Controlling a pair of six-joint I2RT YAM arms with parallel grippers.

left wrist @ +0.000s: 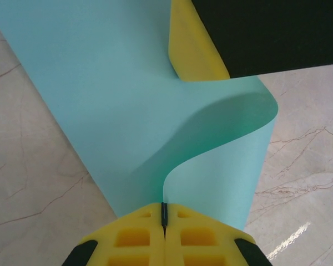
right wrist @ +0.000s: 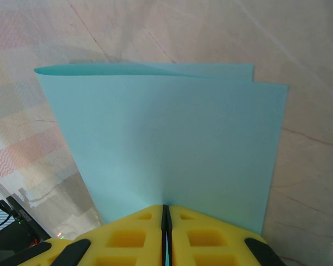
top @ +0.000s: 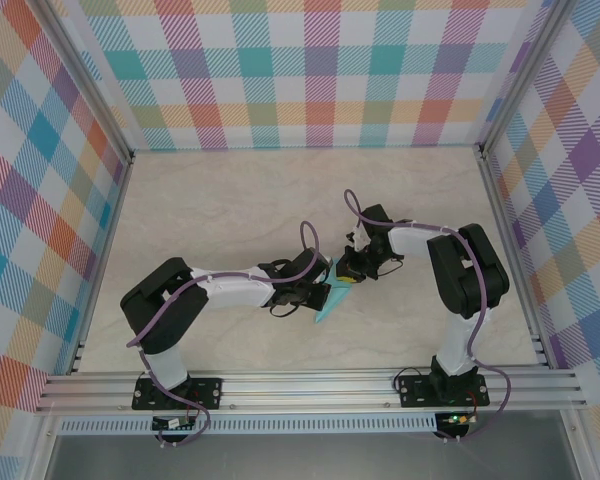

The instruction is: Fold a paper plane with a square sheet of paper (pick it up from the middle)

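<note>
Marble table (top: 230, 200), left fingers (left wrist: 134, 239) gripping the square sheet of paper (left wrist: 100, 94), right fingers (right wrist: 127, 239) slightly open over it

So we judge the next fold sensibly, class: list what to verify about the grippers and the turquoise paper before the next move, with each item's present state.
1. The left gripper is shut on the square sheet of paper: ok.
2. The right gripper is shut on it: not ok, slightly open.
3. The two layers' edges line up: not ok, offset in the right wrist view.
4. The fold is a sharp crease: not ok, it bows softly.
5. The sheet hangs clear of the table: cannot tell.
</note>
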